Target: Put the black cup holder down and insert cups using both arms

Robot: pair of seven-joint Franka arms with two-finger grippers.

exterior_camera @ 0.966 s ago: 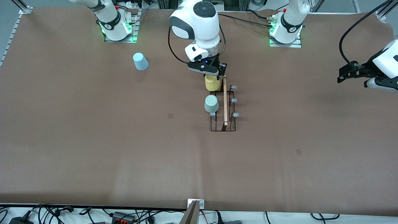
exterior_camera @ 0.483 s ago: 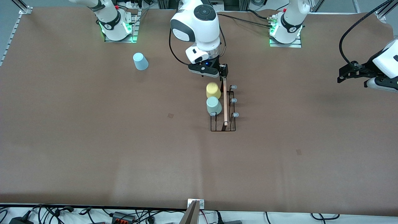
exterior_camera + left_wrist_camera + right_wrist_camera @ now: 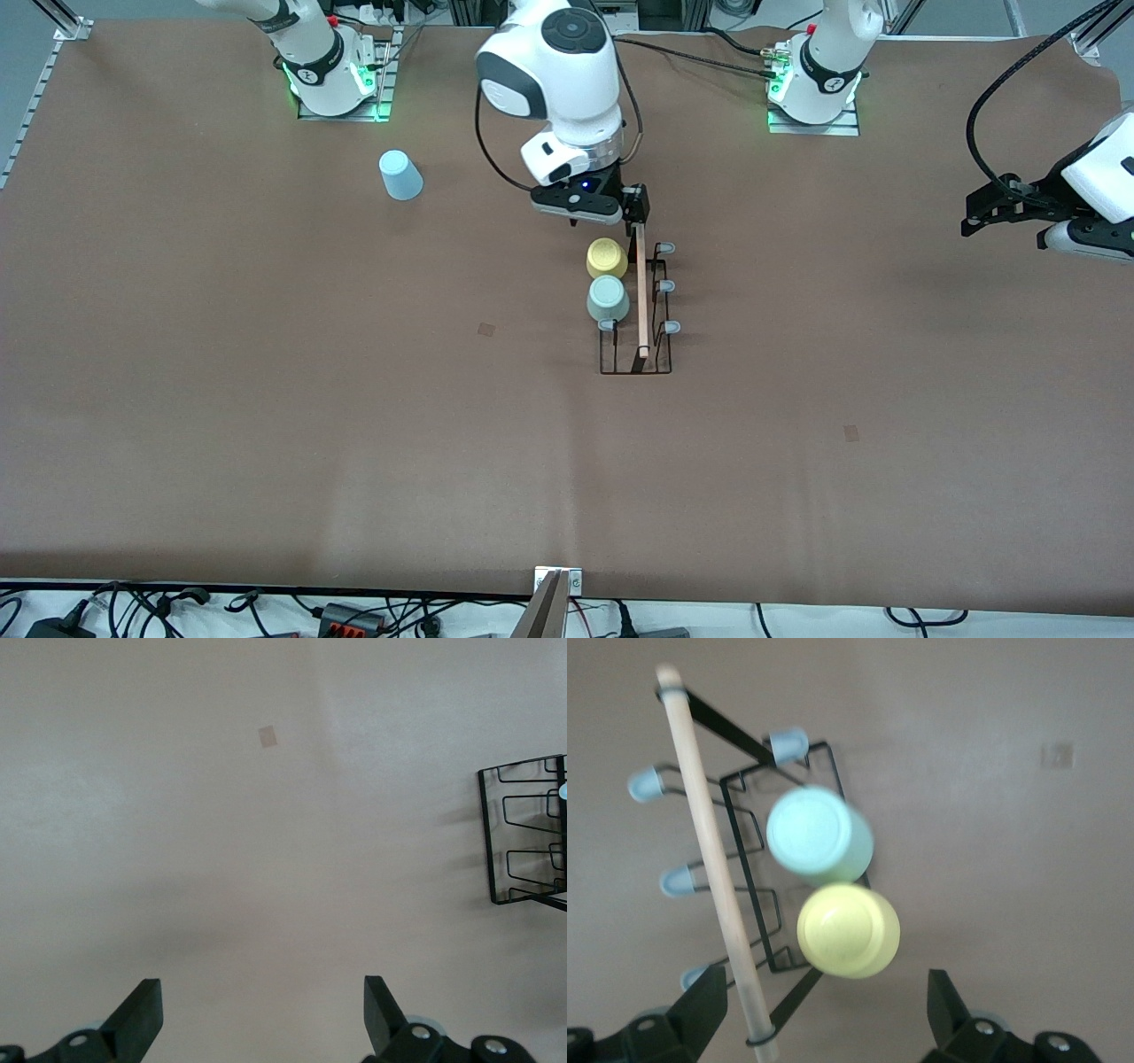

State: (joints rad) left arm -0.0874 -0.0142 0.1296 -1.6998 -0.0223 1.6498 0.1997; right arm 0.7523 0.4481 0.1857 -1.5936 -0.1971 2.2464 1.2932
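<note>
Yellow cup [image 3: 607,258] and green cup [image 3: 608,299] seated on the black cup holder [image 3: 636,359] mid-surface; right claw [image 3: 592,215] open above, left claw [image 3: 983,215] open, waiting; blue cup [image 3: 400,175], near the right arm's base, apparently next

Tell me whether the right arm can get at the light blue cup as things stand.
Probably yes: the right gripper is open and empty above the yellow cup, and the light blue cup stands alone on bare table toward that arm's base.

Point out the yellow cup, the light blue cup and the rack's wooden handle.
yellow cup [image 3: 607,258]: front view, on its upturned base.
light blue cup [image 3: 400,175]: front view, on its side wall.
wooden handle [image 3: 707,850]: right wrist view, midway along the rod.
</note>
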